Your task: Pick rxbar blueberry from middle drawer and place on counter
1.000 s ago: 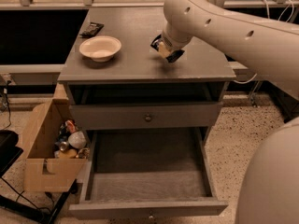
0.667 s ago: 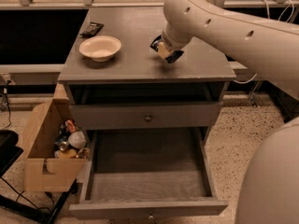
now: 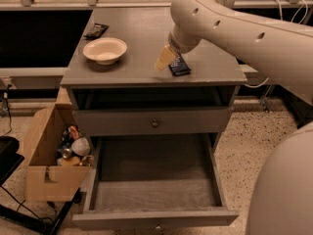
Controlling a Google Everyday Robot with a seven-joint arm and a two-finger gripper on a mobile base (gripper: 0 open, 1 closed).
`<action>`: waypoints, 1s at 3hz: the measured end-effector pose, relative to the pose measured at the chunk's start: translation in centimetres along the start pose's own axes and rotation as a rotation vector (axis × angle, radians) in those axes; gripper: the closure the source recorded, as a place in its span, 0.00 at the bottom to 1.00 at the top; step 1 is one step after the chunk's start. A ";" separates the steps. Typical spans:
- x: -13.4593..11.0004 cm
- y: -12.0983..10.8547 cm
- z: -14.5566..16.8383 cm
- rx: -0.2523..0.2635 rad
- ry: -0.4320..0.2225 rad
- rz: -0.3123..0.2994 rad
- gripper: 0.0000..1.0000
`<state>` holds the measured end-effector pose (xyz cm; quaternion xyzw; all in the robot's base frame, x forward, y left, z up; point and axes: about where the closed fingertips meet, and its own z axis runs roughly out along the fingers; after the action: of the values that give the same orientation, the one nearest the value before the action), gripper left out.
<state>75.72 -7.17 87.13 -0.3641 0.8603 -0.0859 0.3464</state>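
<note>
Standing in front of the cabinet, I see the middle drawer [image 3: 156, 180] pulled out nearest me, with nothing showing on its grey floor. To its left sits a cardboard box [image 3: 44, 175] with odds and ends inside. Above the drawer comes the shallower drawer front [image 3: 195, 121] with its round knob, and then the counter [image 3: 137, 70]. The rxbar blueberry [image 3: 179, 66] is up there, near the front edge and right of the middle, seemingly lying flat on the grey top. The gripper [image 3: 167, 61] hangs just at the bar's left end, touching it or nearly so; it is open, and the bar is free of it. I'd judge the bar light and thin, fairly stiff inside a slick wrapper, so a hold across its narrow width at mid-length would suit best. Farther back on the left stands a pale bowl [image 3: 104, 49], and beyond it lies another dark wrapper [image 3: 96, 31].
</note>
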 end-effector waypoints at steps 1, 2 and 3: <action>-1.4 -1.1 -3.6 -0.056 -0.027 0.029 0.00; -2.9 -2.8 -11.4 -0.089 -0.081 0.023 0.00; -2.0 -4.8 -20.2 -0.039 -0.151 0.029 0.00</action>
<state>66.13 -11.38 105.21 -0.3638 0.8384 -0.0367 0.4042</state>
